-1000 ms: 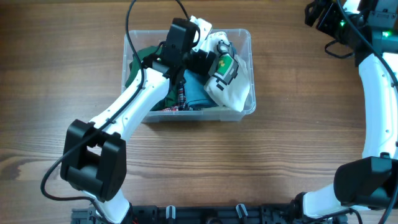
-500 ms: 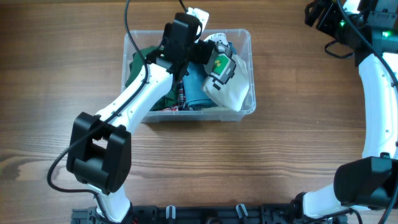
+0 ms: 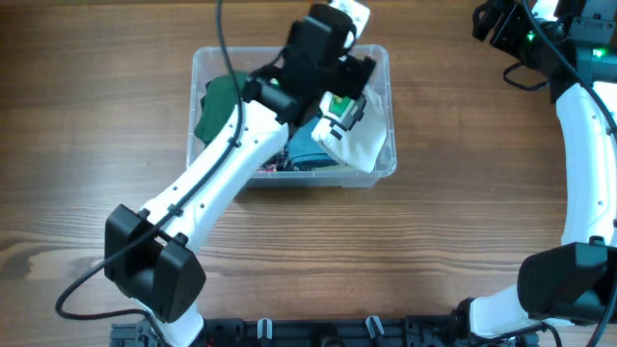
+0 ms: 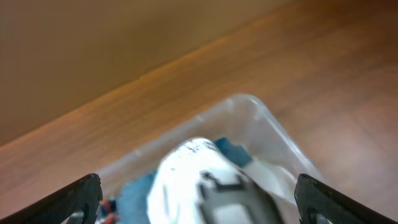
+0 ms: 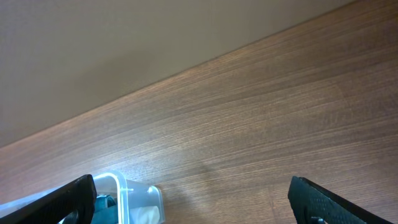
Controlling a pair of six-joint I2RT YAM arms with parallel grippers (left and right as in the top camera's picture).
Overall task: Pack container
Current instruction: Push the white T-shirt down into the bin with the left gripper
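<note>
Diagonally, left arm [image 3: 222, 164] spans the container [image 3: 194, 96], its gripper [image 4: 199, 198] open.

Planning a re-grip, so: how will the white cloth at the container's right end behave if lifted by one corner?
Probably floppy: the white cloth lies folded and slumped against the container wall, so it should drape. Likely light, being thin fabric. The green pattern seems to be printed on it.

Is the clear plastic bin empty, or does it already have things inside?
Not empty. The bin holds a dark green cloth, a teal cloth and a white cloth, which cover most of its floor.
</note>
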